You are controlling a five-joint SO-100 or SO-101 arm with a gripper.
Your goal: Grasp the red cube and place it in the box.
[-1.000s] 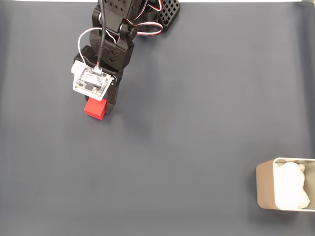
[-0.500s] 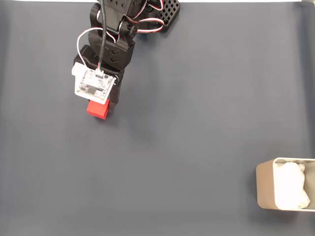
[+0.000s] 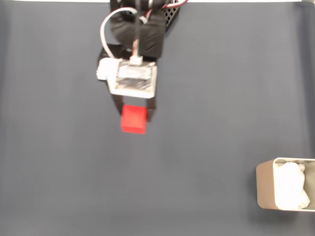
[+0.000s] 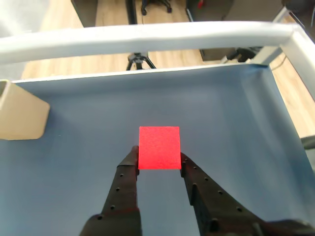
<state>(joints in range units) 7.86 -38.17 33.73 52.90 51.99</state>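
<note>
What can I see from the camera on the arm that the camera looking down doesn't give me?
The wrist view alone shows both black fingers pinching the red cube's sides, plus a wooden floor and a tripod beyond the table edge. The fixed view alone shows the white padding inside the box and the arm's white circuit board. Both share the red cube, the box and the dark mat.

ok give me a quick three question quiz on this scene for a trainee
1. True or false: the red cube is clamped between the two jaws of the gripper.
2. In the fixed view, where does the box sit? A) top left B) centre C) bottom right
3. Fill in: the box holds white ____.

Key: 1. true. 2. C. 3. padding.
</note>
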